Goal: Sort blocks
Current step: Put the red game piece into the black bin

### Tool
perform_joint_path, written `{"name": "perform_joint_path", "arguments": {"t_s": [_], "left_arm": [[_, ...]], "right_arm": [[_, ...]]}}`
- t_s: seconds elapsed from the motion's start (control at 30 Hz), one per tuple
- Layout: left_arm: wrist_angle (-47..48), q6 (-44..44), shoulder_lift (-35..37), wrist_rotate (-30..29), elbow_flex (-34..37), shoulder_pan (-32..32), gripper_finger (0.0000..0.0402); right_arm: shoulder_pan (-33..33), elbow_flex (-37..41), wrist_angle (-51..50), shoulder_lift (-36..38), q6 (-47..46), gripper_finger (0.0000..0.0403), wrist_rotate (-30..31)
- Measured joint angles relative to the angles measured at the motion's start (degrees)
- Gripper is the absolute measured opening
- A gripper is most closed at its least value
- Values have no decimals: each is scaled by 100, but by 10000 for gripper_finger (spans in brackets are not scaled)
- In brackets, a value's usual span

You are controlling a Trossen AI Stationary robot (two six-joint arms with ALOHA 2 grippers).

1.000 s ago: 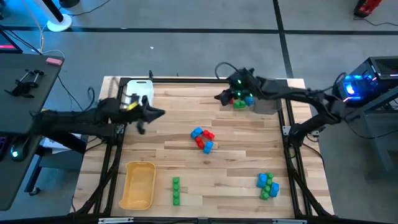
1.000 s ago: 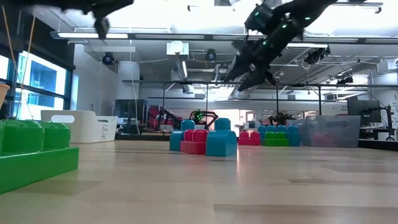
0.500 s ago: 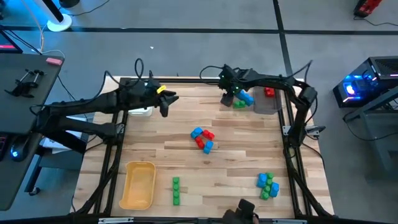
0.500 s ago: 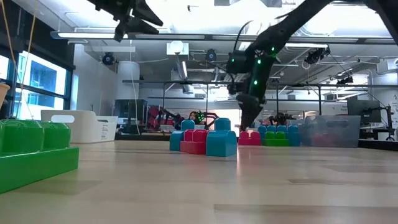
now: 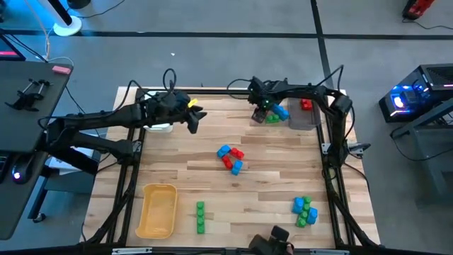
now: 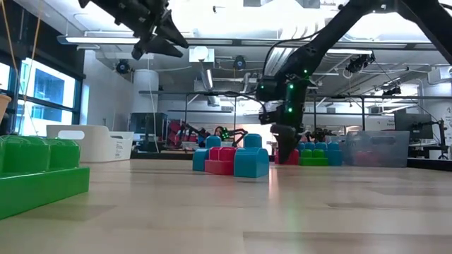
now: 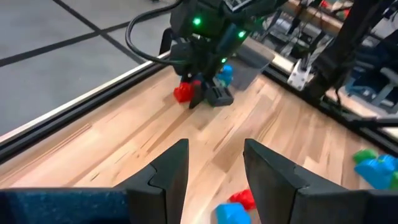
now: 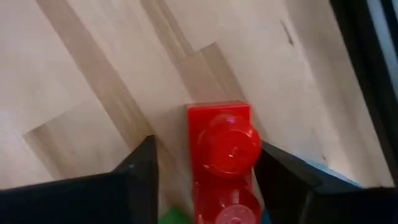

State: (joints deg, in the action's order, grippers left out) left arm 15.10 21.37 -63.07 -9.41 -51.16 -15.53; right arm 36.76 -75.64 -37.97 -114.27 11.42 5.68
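Studded blocks lie in groups on the wooden table. A red, green and blue cluster [image 5: 274,115] lies by the far edge, a red and blue cluster [image 5: 231,158] in the middle, a green stack [image 5: 200,217] and a blue-green group [image 5: 304,211] near the front. My right gripper [image 5: 260,113] points down at the far cluster, open. Its fingers stand on either side of a red block [image 8: 224,149], with a gap showing only on the left side. My left gripper [image 5: 195,117] hangs open above the table's far left part [image 7: 214,165], holding nothing.
A yellow tray [image 5: 157,210] lies at the near left. A white tray [image 5: 157,120] is mostly hidden under my left arm. A grey tray [image 5: 304,117] at the far right holds a red block [image 5: 306,105]. Bare wood lies between the clusters.
My right gripper has come down from well above the table onto the far cluster and turned from slanting to pointing straight down. My left gripper has moved toward the far edge and the right, away from the white tray.
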Motion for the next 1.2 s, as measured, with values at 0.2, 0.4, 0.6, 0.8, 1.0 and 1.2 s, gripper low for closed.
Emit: {"name": "perform_joint_path", "arguments": {"t_s": [0.2,0.4,0.6,0.8,1.0,1.2], "left_arm": [[-112,-347,294,13,0,-150,143],[-1388,-1014,979,7,-2,-497,143],[-2215,-1087,1180,165,-4,-852,143],[-2137,-642,676,1007,-2,-952,143],[-2296,-596,156,1418,0,-900,142],[-2649,-386,110,1421,0,-900,142]], "right_arm": [[-126,-205,-285,-14,-111,26,54],[-316,-1389,-1351,297,-100,21,-217],[-254,-2115,-2033,1136,-277,9,-123],[386,-804,-2097,2493,-1128,4,154],[1057,945,-1785,3909,-2045,5,996],[1497,1845,-1607,4323,-2677,13,1279]]}}
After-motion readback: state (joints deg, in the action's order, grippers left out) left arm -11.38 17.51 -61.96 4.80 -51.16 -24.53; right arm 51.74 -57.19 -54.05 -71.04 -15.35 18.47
